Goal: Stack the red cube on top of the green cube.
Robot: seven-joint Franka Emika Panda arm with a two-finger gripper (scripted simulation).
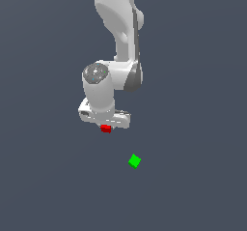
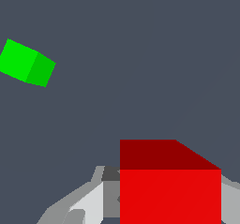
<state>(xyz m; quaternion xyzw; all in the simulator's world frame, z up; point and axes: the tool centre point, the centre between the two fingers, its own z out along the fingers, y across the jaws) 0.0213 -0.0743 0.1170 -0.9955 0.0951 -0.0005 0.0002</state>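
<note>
Flat, even simulator light, moderately dim; the slate-grey tabletop [image 1: 193, 177] shows no cast shadows or glare. Edges are sharp, slightly jagged, without blur or lens distortion. Cube faces shade differently, suggesting perhaps light from above.

The red cube [image 1: 105, 128] is plain bright red, one side face a darker red in the wrist view [image 2: 169, 190]; beside it, the gripper fingers [image 2: 89, 204] are pale grey and white. The green cube [image 1: 134, 161] is plain bright green, one side face slightly darker [image 2: 26, 62]. The arm [image 1: 118, 27] is white with dark grey joints, against a uniform slate-blue ground [image 1: 202, 177].
</note>
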